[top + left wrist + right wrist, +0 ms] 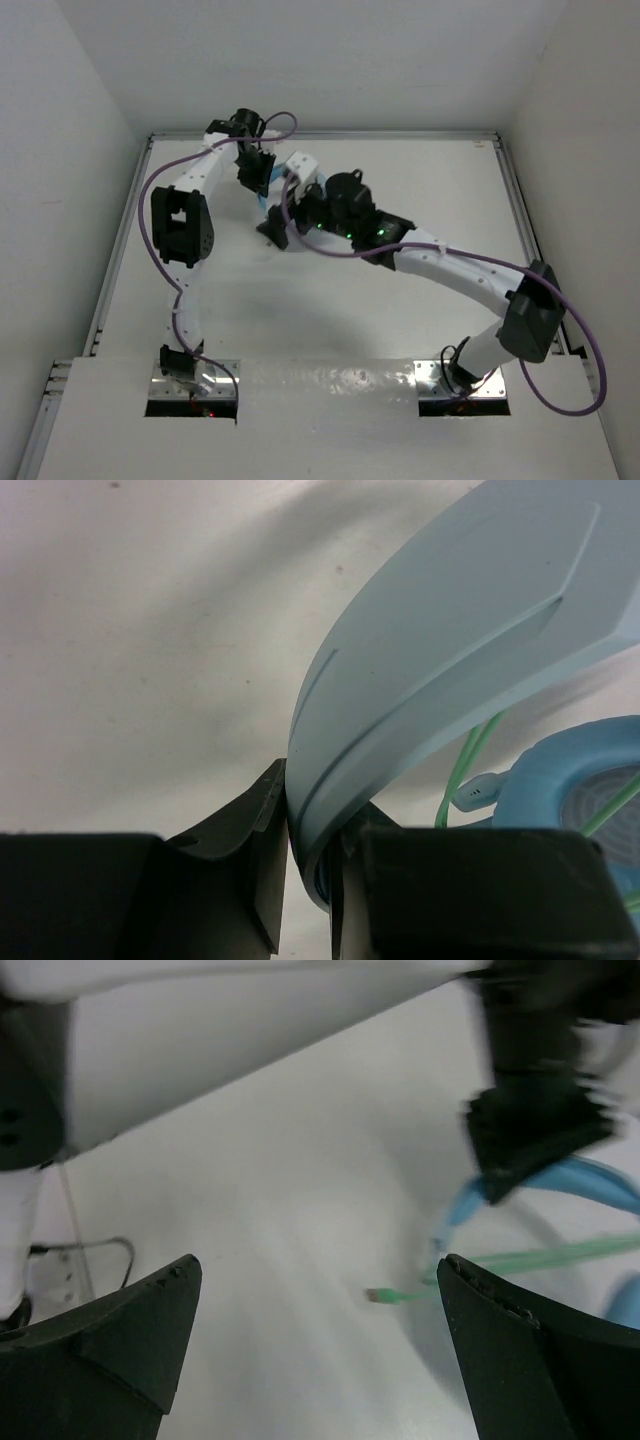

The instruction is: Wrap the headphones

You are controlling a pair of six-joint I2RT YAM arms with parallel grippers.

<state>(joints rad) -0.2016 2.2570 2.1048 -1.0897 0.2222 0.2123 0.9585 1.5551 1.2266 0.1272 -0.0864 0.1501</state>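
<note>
Light blue over-ear headphones (pixel 450 650) pinched by left end effector (pixel 305 865); right end effector (pixel 318 1270) wide open, empty; loose thin pale green cable (pixel 500 1260) may unwind.

Smooth matt light-blue plastic headphones (pixel 450 630), smooth green cable (pixel 520 1258), matt black plastic left end effector (pixel 310 820), matt white table (pixel 330 320)

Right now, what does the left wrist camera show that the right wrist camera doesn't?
Left wrist only: an ear cup with its grey grille. Right wrist only: the right gripper open and empty, and the cable's plug end lying on the table. Both: the blue headphones pinched at the headband between the left gripper's jaws, the green cable, the white table.
</note>
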